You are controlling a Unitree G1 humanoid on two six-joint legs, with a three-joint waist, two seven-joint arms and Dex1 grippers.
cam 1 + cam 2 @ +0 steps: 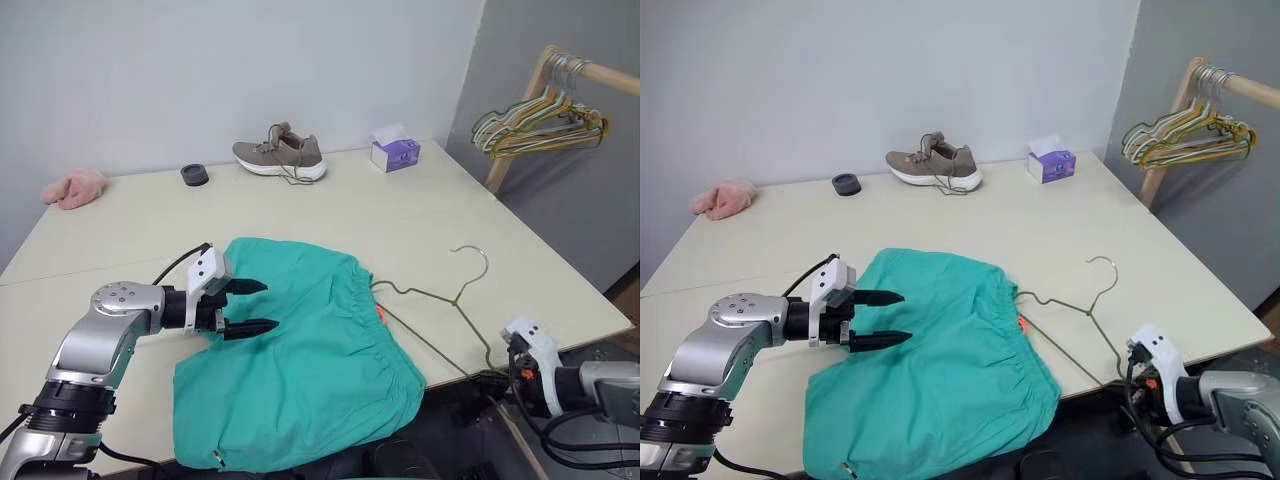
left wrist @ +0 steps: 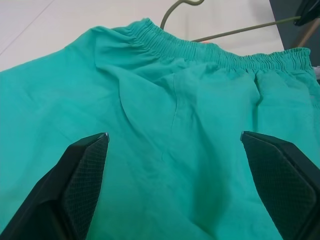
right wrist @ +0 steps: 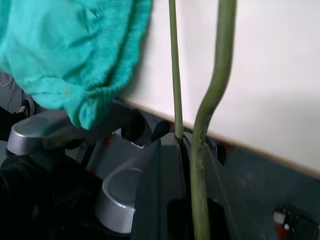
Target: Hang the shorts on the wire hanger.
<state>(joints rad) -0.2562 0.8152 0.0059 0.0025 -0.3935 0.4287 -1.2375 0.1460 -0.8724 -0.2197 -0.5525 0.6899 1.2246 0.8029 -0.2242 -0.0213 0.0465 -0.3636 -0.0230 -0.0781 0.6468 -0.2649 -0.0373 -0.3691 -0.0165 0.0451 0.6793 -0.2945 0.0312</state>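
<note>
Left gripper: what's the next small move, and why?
Probably lower the left gripper and close on the shorts: it hovers open over the flat cloth, while the right gripper is shut on the hanger at the table edge.

Left gripper spread wide, pointing level from a bent arm. Right gripper clamped shut, angled downward.

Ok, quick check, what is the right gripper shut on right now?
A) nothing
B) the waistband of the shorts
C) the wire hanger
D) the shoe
C: in the right wrist view the right gripper is shut on the olive-green wire hanger at the table's near edge, beside the teal shorts.
</note>
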